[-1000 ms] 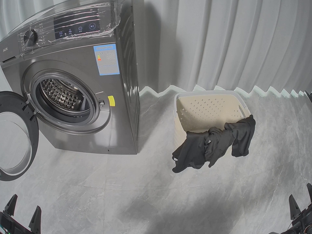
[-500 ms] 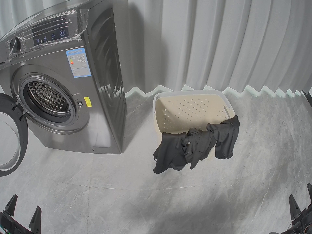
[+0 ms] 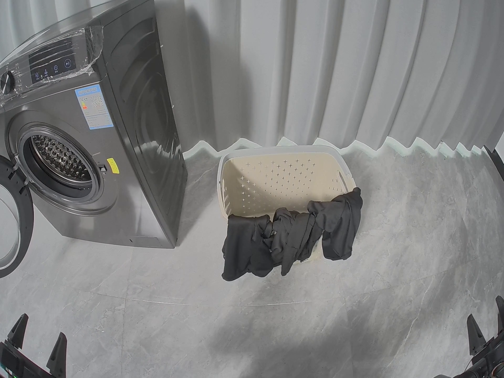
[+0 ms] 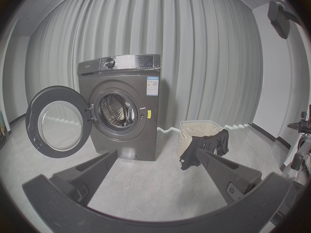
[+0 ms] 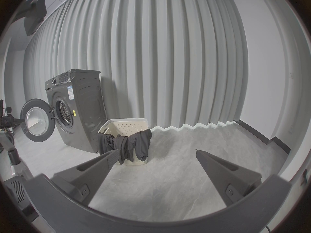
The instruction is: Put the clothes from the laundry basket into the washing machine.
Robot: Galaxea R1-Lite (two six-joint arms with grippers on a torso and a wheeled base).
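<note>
Clothes [image 3: 294,232] hang over laundry basket [image 3: 283,185] rim; curtain [image 3: 325,53] behind, washing machine [image 3: 136,132] beside

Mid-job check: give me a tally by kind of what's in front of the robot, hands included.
Washer: 1, door open
Basket: 1
Dark clothes: 1 bundle over the basket's near rim; separate pieces cannot be told
Hands: 2, left hand and right hand, both open
Total: 5
</note>
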